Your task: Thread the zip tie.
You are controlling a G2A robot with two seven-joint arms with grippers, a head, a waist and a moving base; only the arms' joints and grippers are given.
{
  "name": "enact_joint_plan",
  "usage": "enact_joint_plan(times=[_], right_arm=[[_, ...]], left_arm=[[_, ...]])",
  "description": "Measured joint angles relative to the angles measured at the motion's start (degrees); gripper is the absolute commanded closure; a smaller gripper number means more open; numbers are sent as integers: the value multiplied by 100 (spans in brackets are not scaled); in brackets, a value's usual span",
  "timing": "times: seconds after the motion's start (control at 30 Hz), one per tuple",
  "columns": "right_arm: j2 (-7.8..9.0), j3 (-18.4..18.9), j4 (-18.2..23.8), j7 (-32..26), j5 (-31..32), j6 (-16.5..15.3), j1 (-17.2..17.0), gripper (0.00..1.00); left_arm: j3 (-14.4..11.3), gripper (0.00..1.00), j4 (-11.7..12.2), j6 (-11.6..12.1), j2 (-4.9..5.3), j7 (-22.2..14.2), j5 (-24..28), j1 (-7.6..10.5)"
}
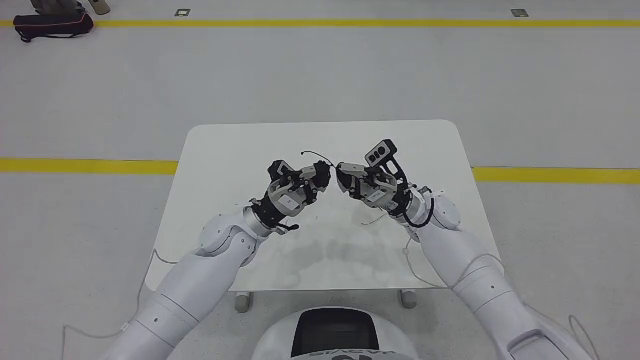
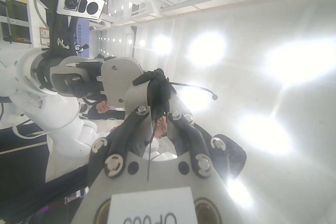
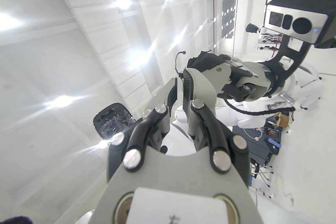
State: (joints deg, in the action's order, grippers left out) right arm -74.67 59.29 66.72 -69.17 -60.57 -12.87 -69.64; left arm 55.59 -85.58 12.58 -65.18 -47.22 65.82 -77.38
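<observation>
Black zip tie (image 2: pixel 195 87) | left end effector (image 2: pixel 155 100) grips it | right end effector (image 3: pixel 179 89): grip unclear

Your three viewpoints
Overhead, you look down on the table (image 1: pixel 230 155); both wrist cameras sit close, facing the ceiling; all share where left gripper (image 1: pixel 322 172) meets right gripper (image 1: pixel 343 172).

We see white, rounded arms (image 1: pixel 205 260); black cables (image 3: pixel 236 109) looping the grey wrists (image 3: pixel 252 83); left gripper (image 2: pixel 157 101) and right gripper (image 3: pixel 180 88) alike: grey plates (image 3: pixel 170 183), black linkages (image 2: pixel 126 130), silver screws (image 3: pixel 161 109); silver-faced cameras (image 3: pixel 294 21) on black brackets (image 3: pixel 286 51).
</observation>
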Motion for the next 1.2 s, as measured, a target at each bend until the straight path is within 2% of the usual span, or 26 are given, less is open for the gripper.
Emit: enact_joint_plan(times=[0.07, 1.2], right_arm=[[-5, 11, -5, -2, 20, 9, 0, 100], [-44, 182, -18, 23, 309, 94, -133, 100]], left_arm=[[0, 100, 0, 0, 0, 0, 0, 0], [0, 100, 0, 0, 0, 0, 0, 0]])
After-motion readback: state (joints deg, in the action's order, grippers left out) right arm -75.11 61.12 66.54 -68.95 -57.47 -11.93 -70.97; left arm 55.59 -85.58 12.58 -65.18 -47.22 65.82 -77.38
